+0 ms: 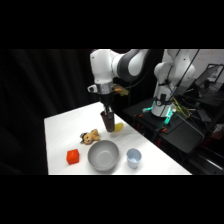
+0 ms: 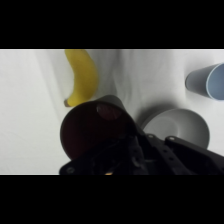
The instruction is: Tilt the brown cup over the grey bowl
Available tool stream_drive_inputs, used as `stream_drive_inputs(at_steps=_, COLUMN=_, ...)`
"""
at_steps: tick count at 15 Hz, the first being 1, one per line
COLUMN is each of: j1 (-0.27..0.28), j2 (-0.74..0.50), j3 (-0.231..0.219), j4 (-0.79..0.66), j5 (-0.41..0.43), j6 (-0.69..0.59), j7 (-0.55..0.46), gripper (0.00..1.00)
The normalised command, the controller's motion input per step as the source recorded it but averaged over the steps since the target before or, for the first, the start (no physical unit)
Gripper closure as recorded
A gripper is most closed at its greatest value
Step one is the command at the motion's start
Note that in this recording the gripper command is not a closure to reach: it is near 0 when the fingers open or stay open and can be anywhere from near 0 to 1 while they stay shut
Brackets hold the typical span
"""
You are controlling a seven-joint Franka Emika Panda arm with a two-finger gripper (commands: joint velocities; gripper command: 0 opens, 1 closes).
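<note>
1. The claw (image 1: 107, 111) comes down from above and is clenched on the rim of the brown cup (image 1: 108, 121), which hangs roughly upright, rim up, at or just above the counter (image 1: 60, 130); whether its base touches cannot be told.
2. The grey bowl (image 1: 103, 154) sits toward the counter's near edge, apart from the cup. From the claw it lies forward, toward the camera in the side view; in the wrist view the bowl (image 2: 187, 130) shows just beside the cup (image 2: 92, 131).
3. The cup's long axis is near vertical, so the next step is likely to lower it upright to the counter, then let it go.
4. The bowl's inside looks smooth and empty. The cup's interior is dark; any contents cannot be made out.
5. A pale blue cup (image 1: 134, 157) stands just beside the bowl, its inside not clear.
6. On the counter lie a banana (image 2: 82, 75), a small toy figure (image 1: 90, 136) and a red block (image 1: 73, 157).
</note>
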Motion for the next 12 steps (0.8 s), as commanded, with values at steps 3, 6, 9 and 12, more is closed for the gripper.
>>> stream_drive_inputs(at_steps=3, j1=0.044, j2=0.12, j3=-0.005, j4=-0.06, j5=0.029, j6=0.37, j7=0.20, gripper=0.14)
stream_drive_inputs(at_steps=6, j1=0.058, j2=0.09, j3=-0.006, j4=-0.02, j5=0.043, j6=0.29, j7=0.17, gripper=0.14)
stream_drive_inputs(at_steps=9, j1=0.082, j2=-0.01, j3=-0.015, j4=-0.03, j5=0.001, j6=0.20, j7=0.18, gripper=0.00)
stream_drive_inputs(at_steps=12, j1=0.104, j2=-0.09, j3=-0.030, j4=-0.04, j5=-0.093, j6=0.10, j7=0.22, gripper=0.00)
